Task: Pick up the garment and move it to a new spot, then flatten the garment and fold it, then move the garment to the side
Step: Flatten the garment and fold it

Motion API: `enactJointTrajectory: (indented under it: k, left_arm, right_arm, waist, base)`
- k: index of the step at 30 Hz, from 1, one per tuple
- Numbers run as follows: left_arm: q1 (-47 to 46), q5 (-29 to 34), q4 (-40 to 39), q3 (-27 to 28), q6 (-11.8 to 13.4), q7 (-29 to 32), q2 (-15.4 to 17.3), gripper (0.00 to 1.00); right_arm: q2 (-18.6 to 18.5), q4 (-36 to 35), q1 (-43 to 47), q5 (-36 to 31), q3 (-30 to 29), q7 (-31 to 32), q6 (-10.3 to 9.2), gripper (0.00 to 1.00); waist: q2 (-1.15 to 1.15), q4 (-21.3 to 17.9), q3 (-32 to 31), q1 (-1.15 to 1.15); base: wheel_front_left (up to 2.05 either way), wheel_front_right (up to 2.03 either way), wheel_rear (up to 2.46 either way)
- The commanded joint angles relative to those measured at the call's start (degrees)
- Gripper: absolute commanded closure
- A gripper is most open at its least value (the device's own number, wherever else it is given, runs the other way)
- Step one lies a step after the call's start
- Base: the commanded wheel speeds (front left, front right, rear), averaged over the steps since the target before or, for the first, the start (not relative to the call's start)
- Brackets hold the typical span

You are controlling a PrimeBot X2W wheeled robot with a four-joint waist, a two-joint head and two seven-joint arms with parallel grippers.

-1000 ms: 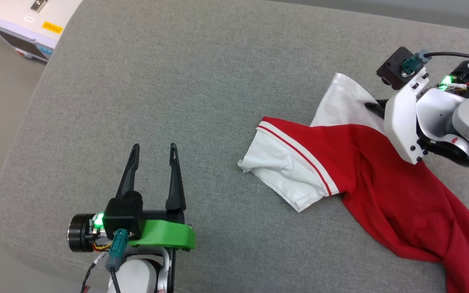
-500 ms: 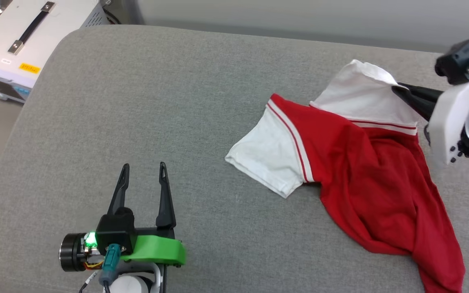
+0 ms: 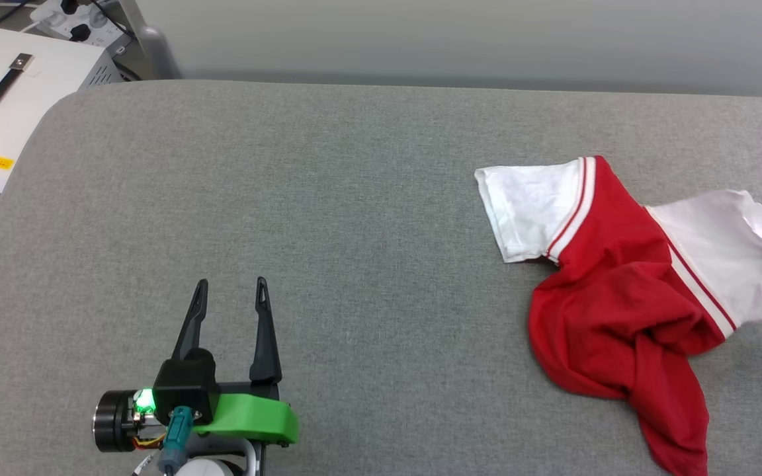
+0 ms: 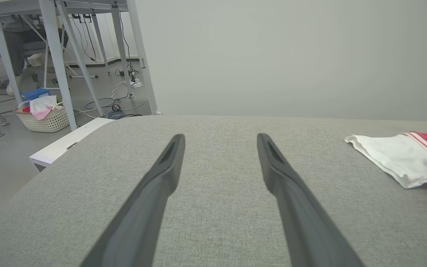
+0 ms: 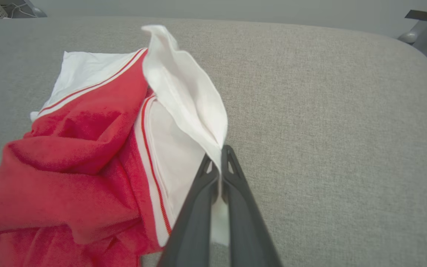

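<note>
Left hand (image 4: 220,136) gapes above the grey cushion (image 4: 213,222), garment (image 4: 402,163) at right.

**Surfaces and finishes**

Worktop (image 3: 354,198): grey woven cloth, coarse weave, matt.
Garment (image 3: 612,311): soft matt cloth. The red body looks faintly fuzzy in the right wrist view, the white sleeves smoother.
Left gripper (image 3: 231,284): jaws smooth, dark matt plastic.
Green bracket (image 3: 255,413): plastic, slight sheen.
White case (image 3: 43,86): smooth, painted-metal look.
</note>
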Motion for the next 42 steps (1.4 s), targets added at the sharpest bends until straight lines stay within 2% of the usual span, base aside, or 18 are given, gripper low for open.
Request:
enactJointTrajectory:
  k: [1, 7, 14, 15, 16, 19, 23, 26, 29, 32, 36, 42]
  left_arm:
    - [0.28, 0.73, 0.18, 0.06, -0.40, -0.34, -0.15, 0.00]
    - [-0.24, 1.19, 0.25, 0.32, -0.96, -0.34, -0.15, 0.00]
    - [-0.44, 1.33, 0.53, 0.45, -1.41, -0.34, -0.15, 0.00]
    - [-0.40, 1.36, 0.60, 0.49, -1.42, -0.34, -0.15, 0.00]
    - [-0.34, 1.39, 0.64, 0.55, -1.43, -0.34, -0.15, 0.00]
    - [-0.33, 1.74, 0.68, 0.94, -1.87, -0.34, -0.12, 0.00]
    - [-1.05, 1.92, 0.10, 1.54, -3.19, -0.34, 0.44, 0.00]
    - [-2.66, 1.74, -0.29, 2.28, -4.58, -0.34, 1.22, 0.00]
    - [-5.28, 1.69, -0.19, 2.80, -6.33, -0.34, 2.39, 0.00]
    - [-9.37, 1.84, -0.07, 3.08, -8.53, -0.34, 3.98, 0.00]
    - [-15.95, 2.49, 0.66, 2.59, -11.35, -0.34, 6.38, 0.00]
    - [-27.37, 0.60, 5.47, -0.03, -14.58, -0.34, 9.02, 0.00]
  right_arm:
    - [1.22, 2.19, 2.12, 1.46, -1.45, -0.97, -0.03, 1.00]
    - [5.85, 12.30, 6.58, 4.30, -5.71, -2.63, -0.03, 1.00]
    - [10.74, 21.91, 7.23, 3.78, -6.71, -3.30, -0.03, 1.00]
    - [11.23, 22.86, 6.91, 3.32, -6.96, -4.53, -0.03, 0.39]
    - [11.52, 23.39, 6.58, 2.91, -7.20, -5.74, -0.03, 0.00]
    - [12.10, 24.33, 5.26, 1.32, -8.55, -11.07, -0.03, 0.00]
    - [12.05, 23.30, 3.71, -2.80, -11.26, -14.13, -0.03, 0.00]
    - [11.71, 19.11, 2.27, -9.69, -18.41, -14.33, -0.03, 0.00]
    - [13.41, 12.82, 4.58, -18.03, -27.29, -14.35, -0.03, 0.00]
    - [17.85, 4.42, 9.37, -27.68, -37.74, -14.36, -0.03, 0.00]
    - [25.69, -7.72, 16.12, -38.30, -46.87, -14.37, -0.03, 0.00]
    - [34.82, -20.74, 22.31, -46.63, -50.58, -13.72, -0.03, 0.00]
  waist:
    - [0.00, -0.48, -0.04, 0.00]
    - [0.00, -0.56, 0.69, 0.00]
    - [0.00, -0.48, 0.99, 0.00]
    - [0.00, -0.59, 0.80, 0.00]
    - [0.00, -0.70, 0.62, 0.00]
    - [0.00, -1.29, -0.18, 0.00]
    - [0.00, -2.57, -1.07, 0.00]
    - [0.00, -3.78, -1.10, 0.00]
    - [0.00, -4.78, -0.69, 0.00]
    - [0.00, -5.80, 0.17, 0.00]
    - [0.00, -7.04, 1.79, 0.00]
    - [0.00, -9.22, 4.73, 0.00]
  base:
    - [0.00, 0.00, 0.00]
    - [0.00, 0.00, 0.00]
    - [0.00, 0.00, 0.00]
    - [0.00, 0.00, 0.00]
    - [0.00, 0.00, 0.00]
    - [0.00, 0.00, 0.00]
    - [0.00, 0.00, 0.00]
    - [0.00, 0.00, 0.00]
    - [0.00, 0.00, 0.00]
    - [0.00, 0.00, 0.00]
    - [0.00, 0.00, 0.00]
    - [0.00, 0.00, 0.00]
